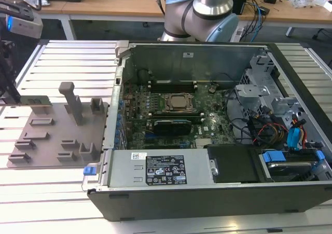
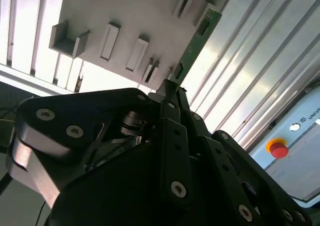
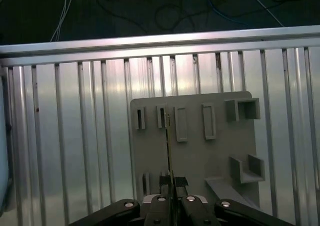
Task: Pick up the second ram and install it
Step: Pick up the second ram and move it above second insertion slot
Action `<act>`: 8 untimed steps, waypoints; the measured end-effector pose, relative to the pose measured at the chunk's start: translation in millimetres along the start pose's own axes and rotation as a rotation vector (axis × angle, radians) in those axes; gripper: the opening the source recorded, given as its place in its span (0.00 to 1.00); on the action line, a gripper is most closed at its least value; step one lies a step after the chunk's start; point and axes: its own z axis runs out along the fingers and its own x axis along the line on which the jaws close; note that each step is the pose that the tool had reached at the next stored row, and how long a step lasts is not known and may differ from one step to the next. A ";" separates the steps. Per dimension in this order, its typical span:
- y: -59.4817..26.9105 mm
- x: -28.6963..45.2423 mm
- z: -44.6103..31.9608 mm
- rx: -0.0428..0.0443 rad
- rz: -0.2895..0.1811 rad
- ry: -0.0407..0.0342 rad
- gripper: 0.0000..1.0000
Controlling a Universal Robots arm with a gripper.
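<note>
Exterior view, tool (image 1: 13,96): out at the exterior view's left edge, pinched shut on the second ram (image 1: 36,100).
Exterior view, second ram: green stick over the far edge of the grey holder plate (image 1: 57,140) on the slatted bench (image 1: 67,57), well apart from the open computer case (image 1: 207,192).
Second wrist view, tool (image 2: 170,88): clamped on one end of the second ram (image 2: 197,40), which runs along the holder plate (image 2: 130,15).
First wrist view, second ram (image 3: 168,146): edge-on, a thin line over the holder plate (image 3: 215,156) beside its slots; touching or clear, cannot tell.

Wooden desk (image 1: 104,5) behind; ribbed metal tabletop (image 1: 62,55); dark floor (image 3: 150,10).
</note>
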 end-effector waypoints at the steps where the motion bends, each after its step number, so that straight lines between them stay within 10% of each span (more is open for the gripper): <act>1: 0.0 0.0 -2.0 -0.0002 0.000 0.0000 0.14; 8: 0.3 -0.2 -21.4 -0.0030 0.000 0.0001 0.14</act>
